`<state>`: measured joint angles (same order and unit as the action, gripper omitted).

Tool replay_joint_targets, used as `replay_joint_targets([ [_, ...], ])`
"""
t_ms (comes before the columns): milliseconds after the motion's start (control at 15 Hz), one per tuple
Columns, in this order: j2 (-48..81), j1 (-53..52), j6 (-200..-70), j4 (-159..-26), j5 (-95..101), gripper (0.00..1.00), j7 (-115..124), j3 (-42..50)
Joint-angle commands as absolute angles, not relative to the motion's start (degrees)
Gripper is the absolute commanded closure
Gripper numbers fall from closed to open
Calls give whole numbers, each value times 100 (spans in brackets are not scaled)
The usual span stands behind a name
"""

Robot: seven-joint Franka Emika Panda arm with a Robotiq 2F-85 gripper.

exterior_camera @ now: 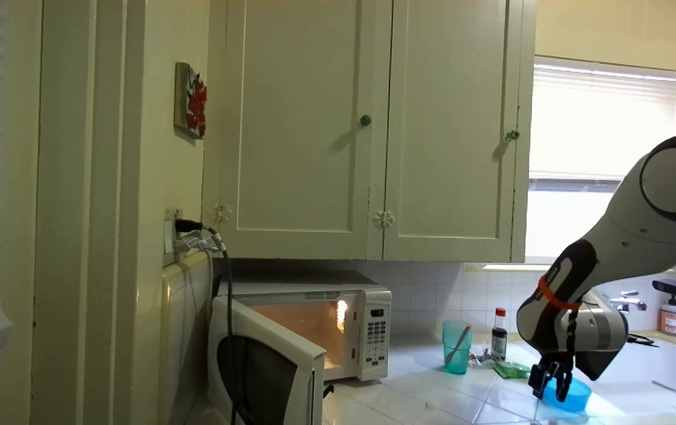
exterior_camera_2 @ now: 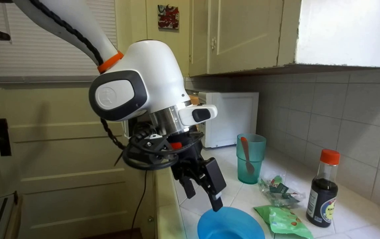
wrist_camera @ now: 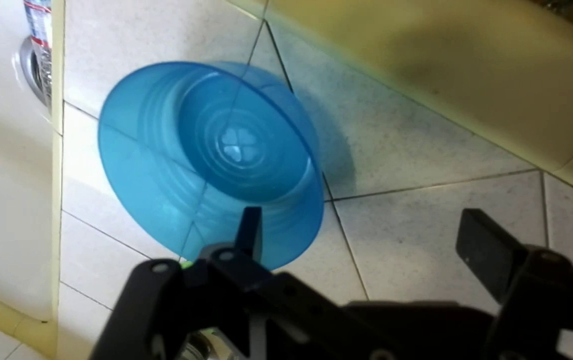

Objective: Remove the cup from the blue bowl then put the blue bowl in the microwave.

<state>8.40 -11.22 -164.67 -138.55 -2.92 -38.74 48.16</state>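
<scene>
The blue bowl [exterior_camera: 573, 396] stands upright on the tiled counter near the sink; it also shows in an exterior view [exterior_camera_2: 231, 225] and in the wrist view [wrist_camera: 239, 145], with nothing in it. My gripper [wrist_camera: 361, 225] is open and empty. Its left finger in the wrist view overlaps the bowl's near rim from above; the other finger is over bare tile. In both exterior views the gripper [exterior_camera: 549, 388] [exterior_camera_2: 204, 199] is just above the bowl's edge; contact cannot be told. The teal cup [exterior_camera: 455, 354] [exterior_camera_2: 251, 166] stands on the counter, apart from the bowl. The microwave [exterior_camera: 376, 339] [exterior_camera_2: 233, 116] is lit, its door [exterior_camera: 279, 378] swung open.
A red-capped sauce bottle [exterior_camera: 498, 342] [exterior_camera_2: 322, 196], a green packet [exterior_camera_2: 281, 219] and a clear wrapper [exterior_camera_2: 281, 191] lie or stand beyond the bowl. A red spoon [exterior_camera_2: 245, 152] is in the cup. The sink [exterior_camera: 668, 383] borders the counter. Cabinets [exterior_camera: 450, 118] hang above.
</scene>
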Motion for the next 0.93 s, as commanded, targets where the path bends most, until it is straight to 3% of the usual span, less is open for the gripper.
replay_joint_targets([
  [0, 1019, -875, -16092, -13585, -769, 0, -3958, 4690],
  [200, 1157, -677, -15826, -13404, -1104, 0, -4060, 4587],
  [267, 1207, -609, -15763, -13349, -1218, 25, -4112, 4537],
  [400, 1345, -466, -15622, -13223, -1428, 34, -4197, 4423],
  [867, 1661, -138, -15515, -12943, -1688, 89, -4272, 4125],
])
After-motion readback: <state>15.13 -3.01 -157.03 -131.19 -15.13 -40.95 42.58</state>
